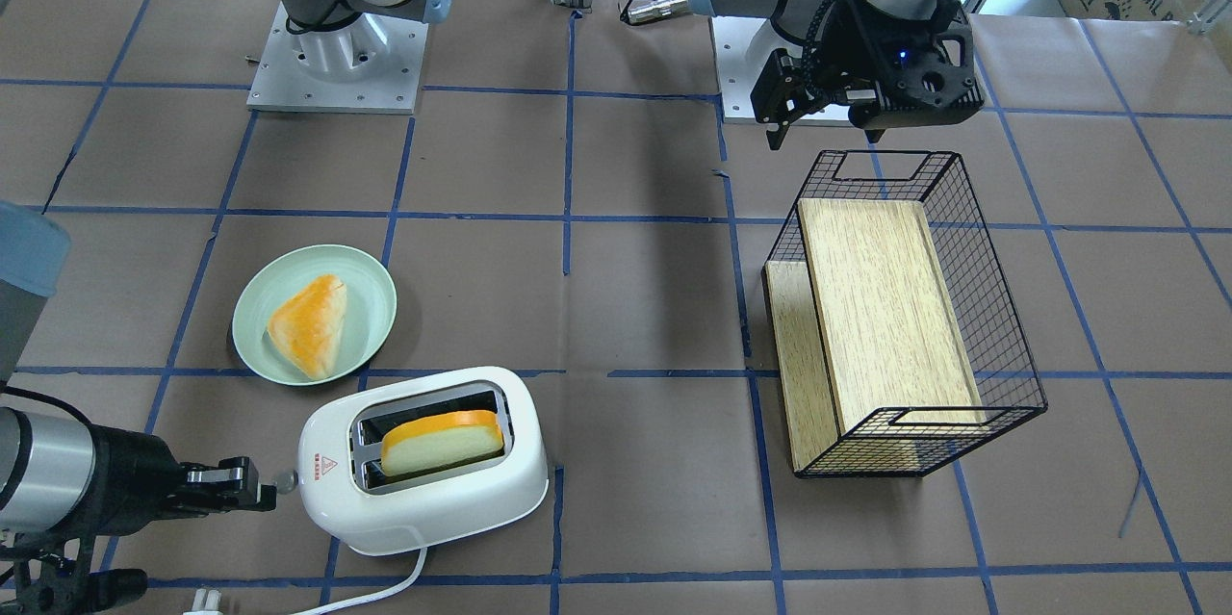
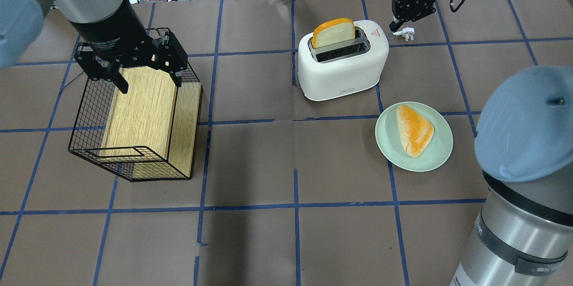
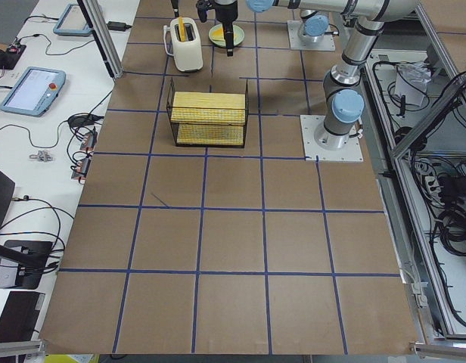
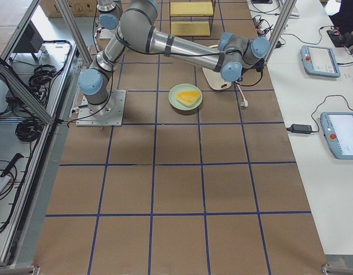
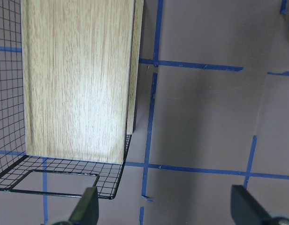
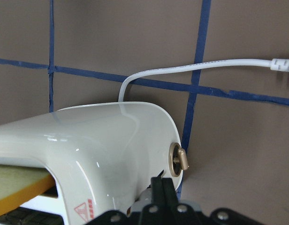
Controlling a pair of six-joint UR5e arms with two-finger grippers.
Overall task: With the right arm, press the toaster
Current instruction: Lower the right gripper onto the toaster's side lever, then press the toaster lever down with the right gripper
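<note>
The white toaster (image 1: 423,485) stands near the table's far edge with a bread slice (image 1: 443,442) upright in one slot; it also shows from overhead (image 2: 342,64). My right gripper (image 1: 258,490) is shut and empty, with its tips together at the toaster's end face just below the small knob (image 6: 178,158). In the right wrist view the gripper (image 6: 162,183) points at the toaster (image 6: 111,136); contact cannot be told. From overhead the right gripper (image 2: 399,16) sits beside the red triangle sticker. My left gripper (image 2: 134,71) is open and empty above the wire basket (image 2: 85,143).
A green plate (image 1: 371,297) with a triangular bread piece (image 1: 308,326) lies next to the toaster. The toaster's white cord (image 6: 196,70) and plug (image 2: 406,32) lie on the table behind my right gripper. The black wire basket (image 1: 1001,336) holds a wooden box.
</note>
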